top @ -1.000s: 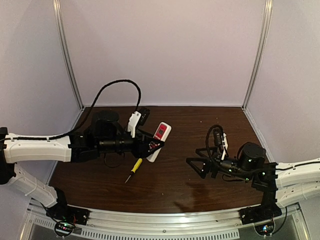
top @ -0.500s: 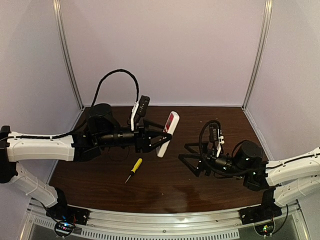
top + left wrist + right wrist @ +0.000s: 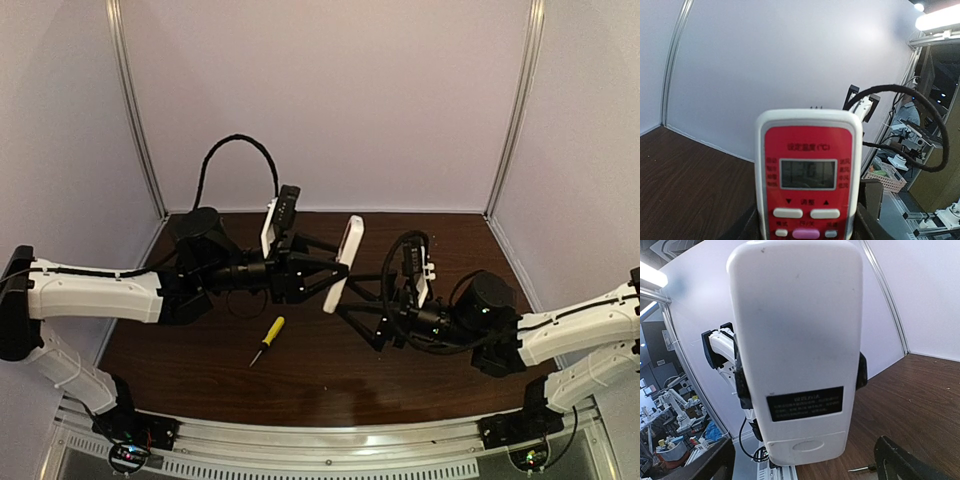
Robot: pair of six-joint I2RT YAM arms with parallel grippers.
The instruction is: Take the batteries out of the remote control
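Observation:
The remote control (image 3: 343, 262) is a white bar held up off the table, tilted nearly upright. My left gripper (image 3: 333, 276) is shut on its lower sides. The left wrist view shows its red button face and dark display (image 3: 808, 173). The right wrist view shows its plain white back (image 3: 797, 340) with a black label and the closed battery cover (image 3: 807, 445) at the bottom. My right gripper (image 3: 361, 322) is open and empty just right of and below the remote, its fingers (image 3: 902, 460) spread wide of it. The batteries are hidden.
A yellow-handled screwdriver (image 3: 268, 338) lies on the dark wooden table (image 3: 330, 380) in front of the left arm; its tip shows in the right wrist view (image 3: 860, 468). White walls enclose the table on three sides.
My left gripper has lifted the remote off the table, carried it right and turned it edge-on. My right arm has moved left up to the remote, still open.

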